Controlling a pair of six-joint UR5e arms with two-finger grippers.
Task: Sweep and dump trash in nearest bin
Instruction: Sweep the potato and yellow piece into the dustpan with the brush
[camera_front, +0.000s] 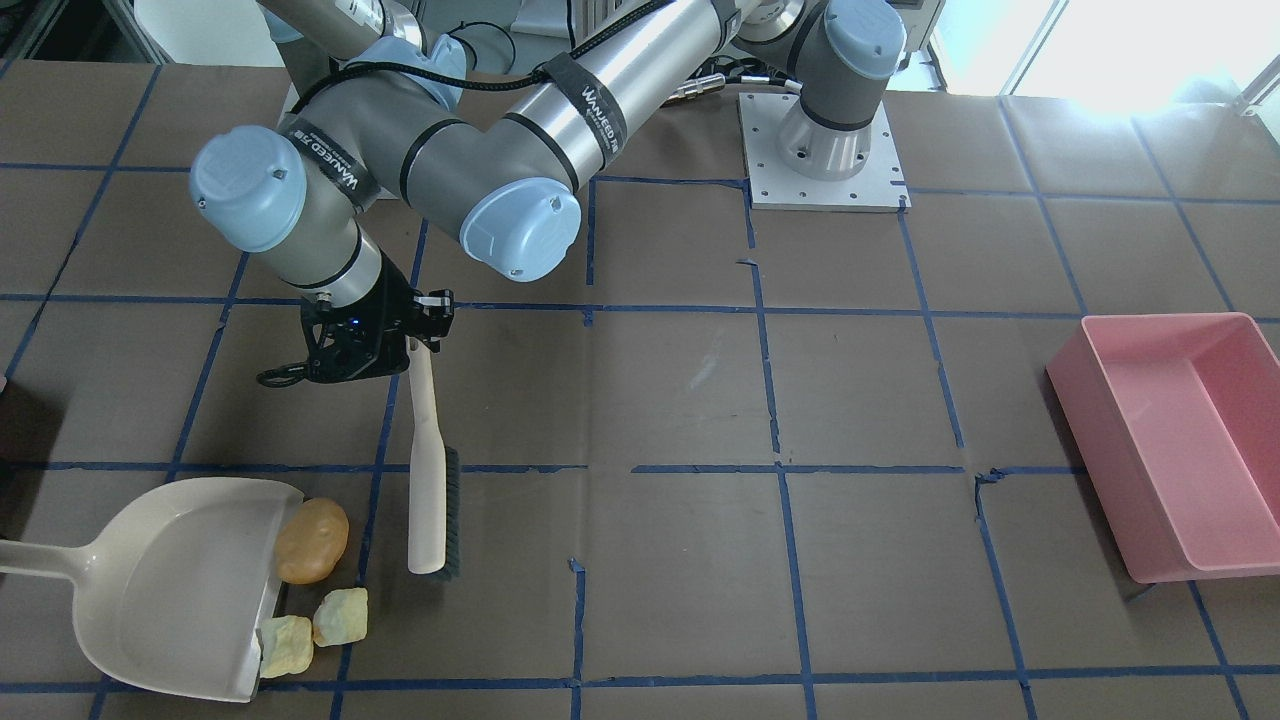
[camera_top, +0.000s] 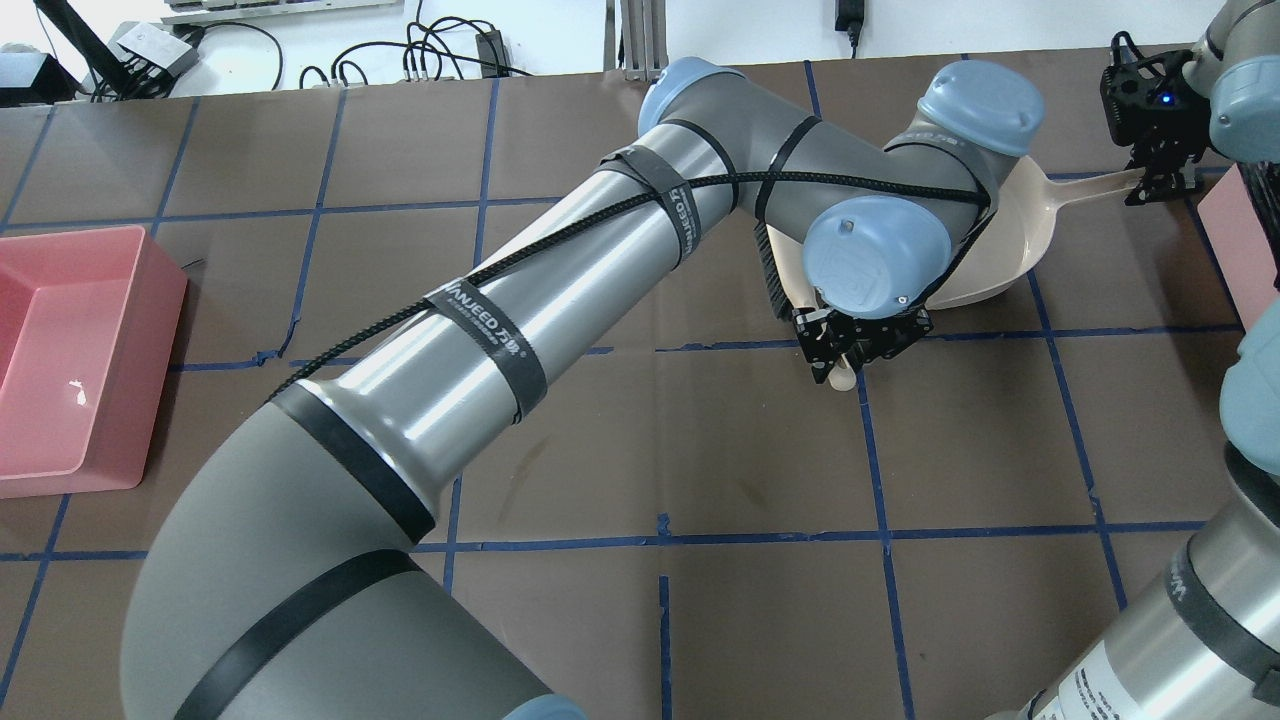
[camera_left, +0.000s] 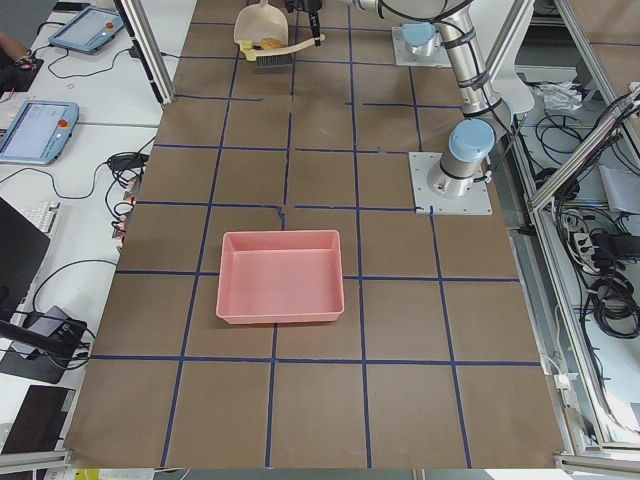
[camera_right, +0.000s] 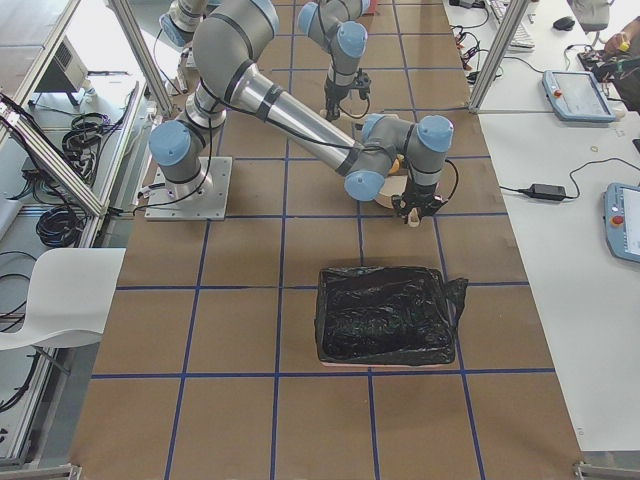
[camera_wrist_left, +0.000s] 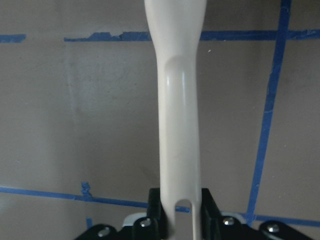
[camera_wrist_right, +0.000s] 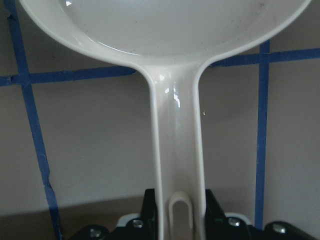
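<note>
exterior front-facing shows you what overhead hides behind the left arm (camera_top: 560, 300): three trash bits at the mouth of one smooth cream plastic dustpan (camera_front: 170, 590). one is an orange-brown potato-like lump (camera_front: 312, 540) against its lip. the other two are pale yellow-green spongy chunks (camera_front: 341, 616) (camera_front: 287, 646), touching each other. your left gripper (camera_front: 420, 338) pinches the dark-bristled brush (camera_front: 430, 500) by its handle. your right gripper (camera_wrist_right: 179, 212) clamps the dustpan's handle. exterior right best shows you the black-lined bin (camera_right: 385, 315); the pink bin (camera_front: 1200, 440) sits well apart.
</note>
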